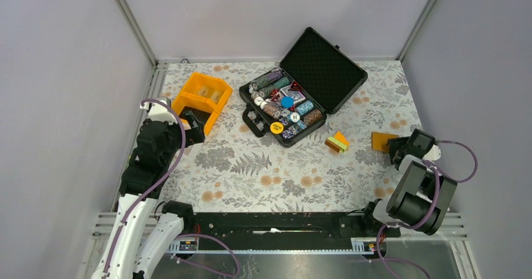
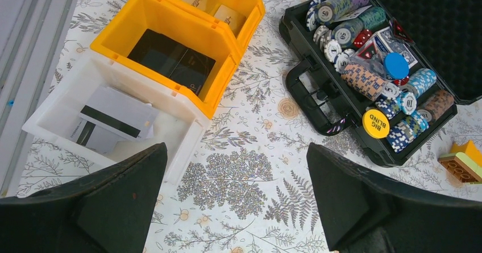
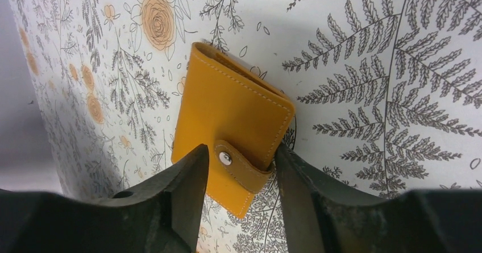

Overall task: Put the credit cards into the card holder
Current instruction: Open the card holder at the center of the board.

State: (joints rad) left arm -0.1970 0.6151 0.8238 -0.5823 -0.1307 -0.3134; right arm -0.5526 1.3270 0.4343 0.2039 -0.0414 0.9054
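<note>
The card holder [image 3: 227, 116] is a closed orange wallet with a snapped strap, lying flat on the floral cloth at the right [image 1: 383, 140]. My right gripper [image 3: 241, 153] is low over its near end with the jaws parted, one finger on each side of the snap strap; the right finger touches the wallet's edge. Pale grey credit cards [image 2: 111, 121] with a black stripe lie in a white bin [image 2: 54, 108]. My left gripper [image 2: 236, 150] is wide open and empty above the cloth, just beside that bin, at the left in the top view [image 1: 194, 127].
An orange compartment bin [image 2: 170, 23] holding dark and tan cards adjoins the white bin. An open black case [image 1: 300, 97] of poker chips sits at the back centre. A small orange and green block [image 1: 337, 142] lies between the case and the wallet.
</note>
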